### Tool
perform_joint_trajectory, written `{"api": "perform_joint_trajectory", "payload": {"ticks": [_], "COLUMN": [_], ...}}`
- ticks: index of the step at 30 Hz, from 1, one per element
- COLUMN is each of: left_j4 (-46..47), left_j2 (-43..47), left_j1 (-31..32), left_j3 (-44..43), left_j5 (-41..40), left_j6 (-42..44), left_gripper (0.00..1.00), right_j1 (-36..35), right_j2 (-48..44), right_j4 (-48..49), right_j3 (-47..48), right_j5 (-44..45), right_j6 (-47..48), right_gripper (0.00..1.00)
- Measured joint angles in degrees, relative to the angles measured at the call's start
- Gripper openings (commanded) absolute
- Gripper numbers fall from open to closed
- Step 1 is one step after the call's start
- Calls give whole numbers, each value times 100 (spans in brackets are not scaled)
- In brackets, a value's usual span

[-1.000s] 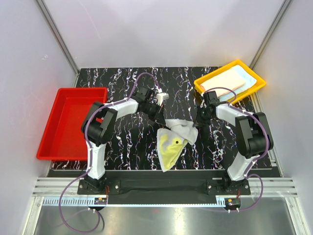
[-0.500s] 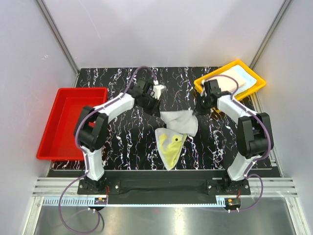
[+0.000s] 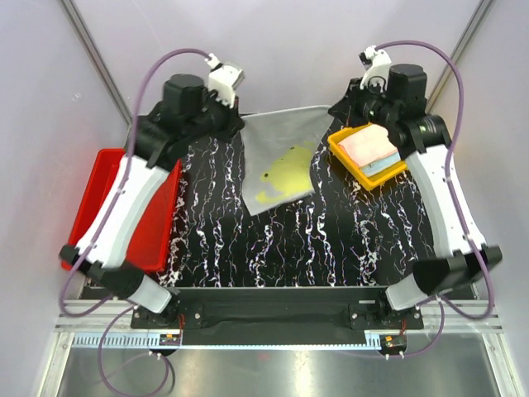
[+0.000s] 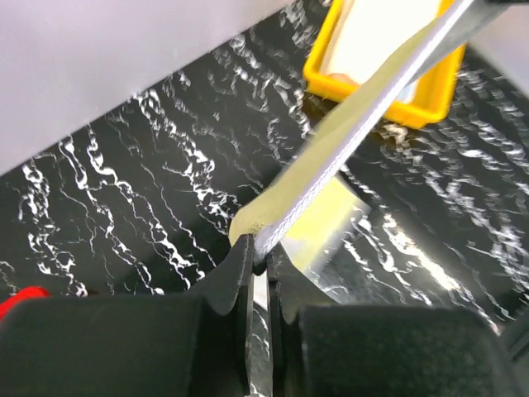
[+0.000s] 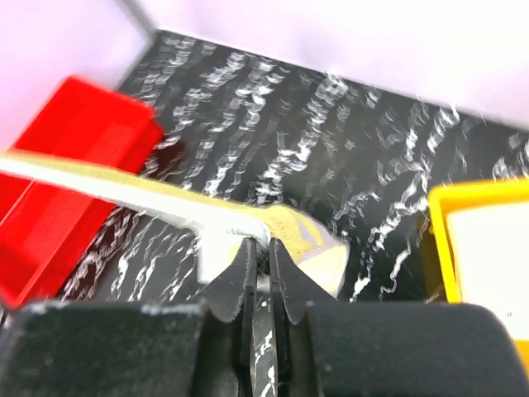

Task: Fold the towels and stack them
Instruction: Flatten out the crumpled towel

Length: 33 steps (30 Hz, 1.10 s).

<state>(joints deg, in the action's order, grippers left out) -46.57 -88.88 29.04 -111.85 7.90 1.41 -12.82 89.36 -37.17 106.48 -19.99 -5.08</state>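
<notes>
Reaching high toward the far edge, left arm (image 3: 124, 190) stretched over red tray (image 3: 87, 207). Left tool (image 4: 259, 252): jaws pressed nearly together, pinching one upper corner of the grey and yellow-green towel (image 3: 281, 157). Towel hung spread between both tools above the far part of the black marbled surface (image 3: 331, 223). Right tool (image 5: 258, 252) pinched the opposite corner likewise. Right arm (image 3: 446, 198) was raised beside yellow tray (image 3: 343, 155), which held folded towels (image 3: 369, 146), peach-pink on top. Pale walls enclosed the surface.
</notes>
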Motion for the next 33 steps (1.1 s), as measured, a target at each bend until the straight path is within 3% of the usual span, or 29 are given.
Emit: {"api": "perform_joint_trajectory", "payload": {"ticks": [11,18,24,28,33], "left_j4": [-649,-828,-1086,-1161,-984], "left_j2": [2031,2470,1932,1296,210], "left_j1": [994,1438,1381,575,-334], "left_j3": [708,662,197,149,273], "left_j5": [210,485,282,372,544], "left_j6": [-96,-352,-409,-446,-380], "left_gripper": [0,0,0,0,0], "right_j1": [-739,-787,-793,-793,-713], "right_j2": [-3128,-4299,-4065,-3268,-1604], "right_j4": [26,313,520,745,1360], "right_j3": [-2026,-2308,-2138,-2192,-2291], "right_j5": [-1036,-1510,-1023,-457,-114], "right_j6": [734,479,649,964,1399], "right_gripper": [0,0,0,0,0]}}
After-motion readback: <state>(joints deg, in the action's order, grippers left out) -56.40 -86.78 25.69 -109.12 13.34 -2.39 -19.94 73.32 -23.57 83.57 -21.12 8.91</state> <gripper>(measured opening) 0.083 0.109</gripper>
